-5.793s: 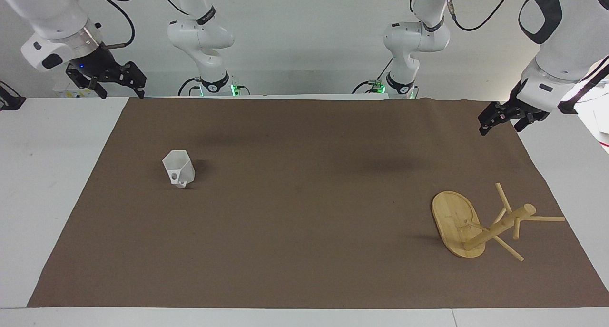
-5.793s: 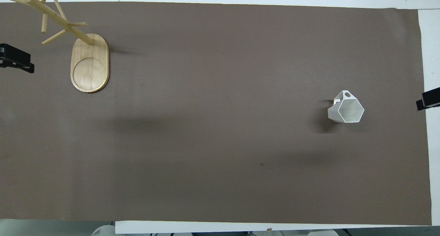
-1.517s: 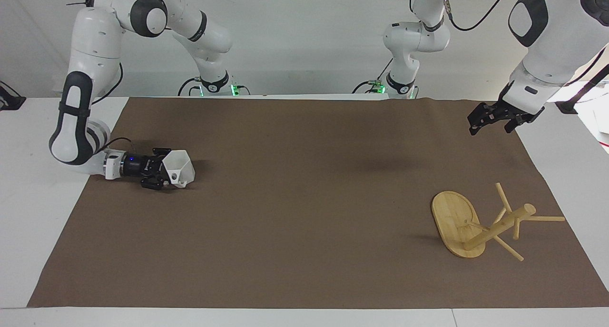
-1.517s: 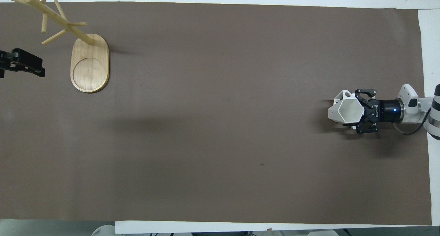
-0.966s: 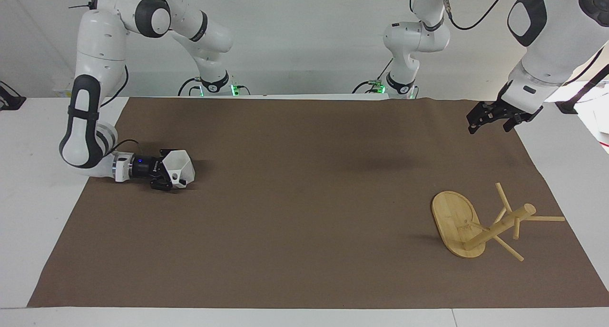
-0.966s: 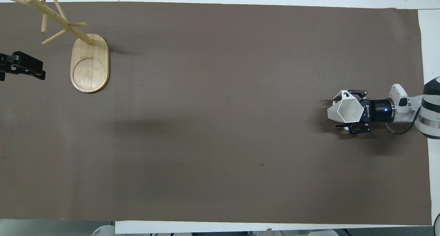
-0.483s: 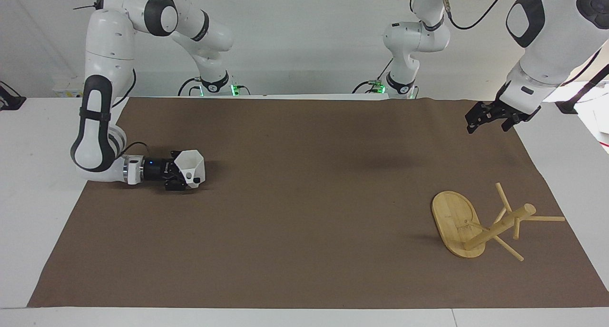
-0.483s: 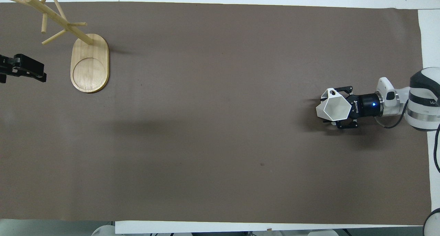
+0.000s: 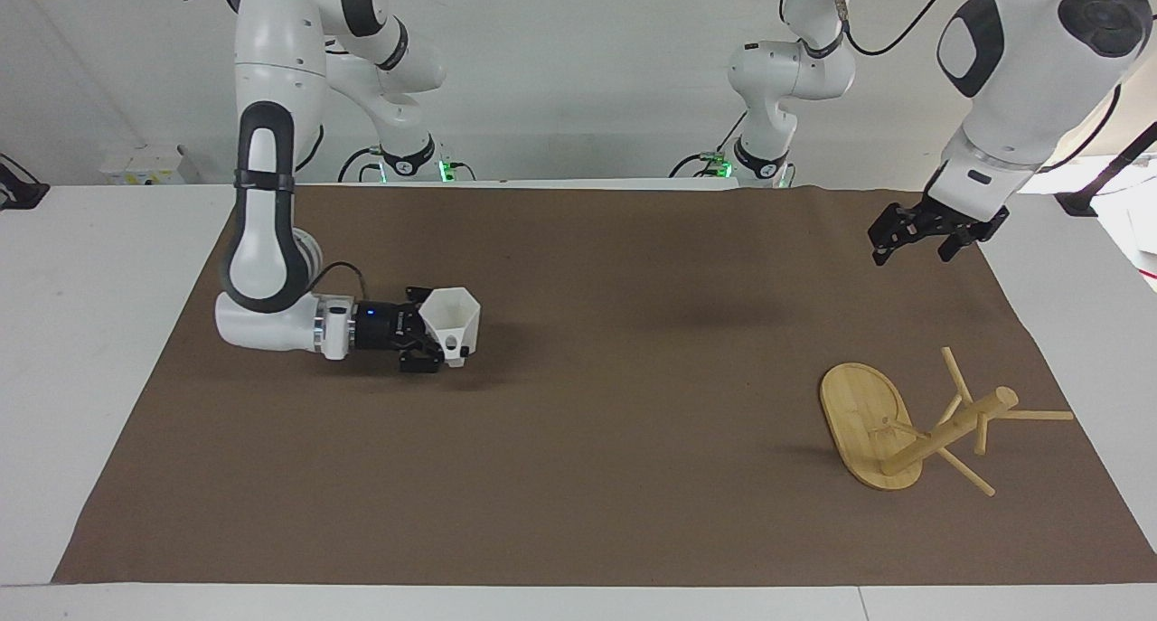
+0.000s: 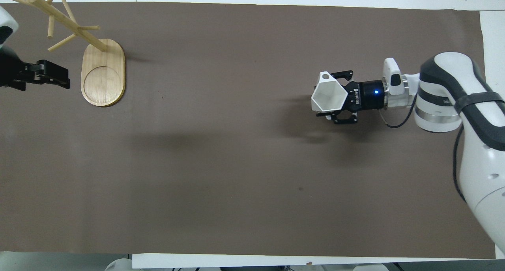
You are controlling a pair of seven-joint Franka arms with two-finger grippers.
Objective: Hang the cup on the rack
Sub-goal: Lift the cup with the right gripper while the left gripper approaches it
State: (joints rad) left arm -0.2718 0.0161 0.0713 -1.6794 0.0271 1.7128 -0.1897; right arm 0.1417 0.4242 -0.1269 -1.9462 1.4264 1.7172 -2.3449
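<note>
my right gripper (image 9: pixel 434 339) is clenched on the cup (image 9: pixel 453 324), now carried low over the mat toward the worktop's middle, away from where it sat a second ago. the rack (image 9: pixel 913 422) hasn't moved. my left gripper (image 9: pixel 917 232), released, has drifted slightly.

The cup (image 9: pixel 452 324), small, white and faceted with a hexagonal rim, is upright with its round-holed handle turned away from the robots. The rack (image 9: pixel 913 427), a light bamboo mug tree, stands upright on its oval base toward the left arm's end.
</note>
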